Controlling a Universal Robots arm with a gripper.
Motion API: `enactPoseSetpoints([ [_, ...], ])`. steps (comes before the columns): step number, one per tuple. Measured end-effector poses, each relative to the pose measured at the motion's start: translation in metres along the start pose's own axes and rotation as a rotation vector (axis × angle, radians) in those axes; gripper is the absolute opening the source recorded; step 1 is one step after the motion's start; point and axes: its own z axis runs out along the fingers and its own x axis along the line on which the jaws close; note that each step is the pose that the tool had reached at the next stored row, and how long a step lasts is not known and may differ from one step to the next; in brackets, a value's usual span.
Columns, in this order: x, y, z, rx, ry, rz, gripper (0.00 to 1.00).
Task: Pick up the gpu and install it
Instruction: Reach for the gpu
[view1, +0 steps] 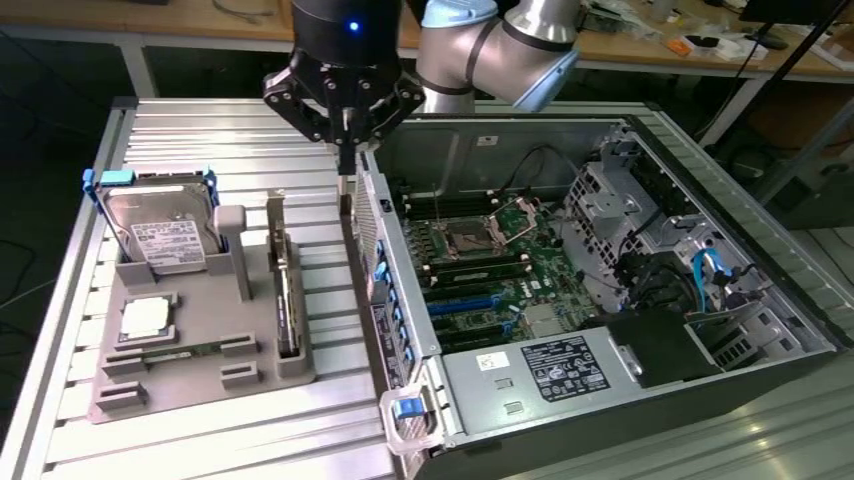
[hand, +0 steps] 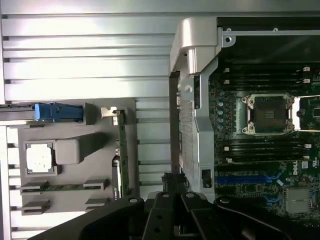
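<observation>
The gpu (view1: 284, 300) stands on edge in a slot of the grey holder (view1: 254, 385), a thin dark card with a silvery bracket at its far end. In the wrist view the gpu (hand: 121, 155) lies beside the holder's middle ridge. My gripper (view1: 344, 170) hangs above the narrow gap between the holder and the open computer case (view1: 400, 330), with its fingers shut and nothing visibly between them. The wrist view has the gripper (hand: 174, 181) close to the case's outer wall. Inside the case are the motherboard (view1: 481, 250) and its blue card slots (hand: 245, 178).
The holder also carries a silver hard drive (view1: 154, 235) in a blue frame, a square processor chip (view1: 144, 317) and a green memory stick (view1: 174, 352). All stands on a slatted aluminium table (view1: 200, 130). Cables and drive bays crowd the case's far side.
</observation>
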Motion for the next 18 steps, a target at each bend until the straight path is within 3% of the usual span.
enactPoseSetpoints([
  [11, 0.05, -0.0013, -0.0013, 0.0, 0.0, 0.0, 0.11],
  [12, 0.06, -0.0015, -0.0014, -0.0001, -0.0001, 0.0, 0.11],
  [15, 0.075, -0.0019, -0.0019, 0.0, 0.0, 0.0, 0.11],
  [18, 0.08, -0.002, -0.002, -0.0001, -0.0001, 0.0, 0.11],
])
